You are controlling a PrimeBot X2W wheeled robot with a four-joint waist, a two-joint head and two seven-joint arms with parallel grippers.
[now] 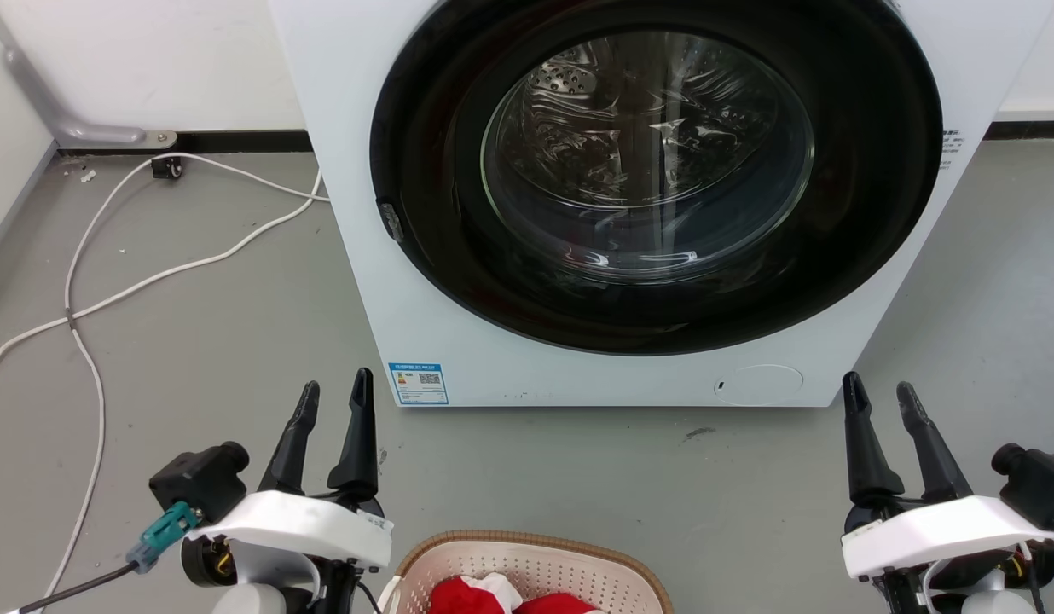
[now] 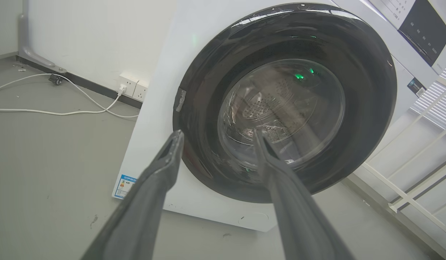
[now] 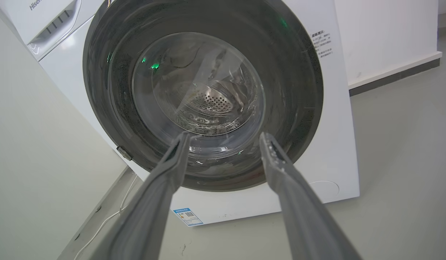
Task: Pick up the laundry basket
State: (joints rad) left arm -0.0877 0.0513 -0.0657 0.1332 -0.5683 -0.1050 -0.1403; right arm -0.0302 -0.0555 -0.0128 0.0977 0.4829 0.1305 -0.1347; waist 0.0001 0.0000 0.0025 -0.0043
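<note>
Pincers apart and empty, left pincer (image 1: 337,381) and right pincer (image 1: 877,381) either side of laundry basket (image 1: 535,541), touching nothing.

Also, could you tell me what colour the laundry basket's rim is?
Brown, on the cream laundry basket; clearest in the head view.

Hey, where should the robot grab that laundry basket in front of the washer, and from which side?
Probably the brown rim of the laundry basket, at its left and right ends, one gripper each, coming down from above. It sits upright and open-topped between the left gripper and right gripper, both open. Its near part is cut off by the frame.
</note>
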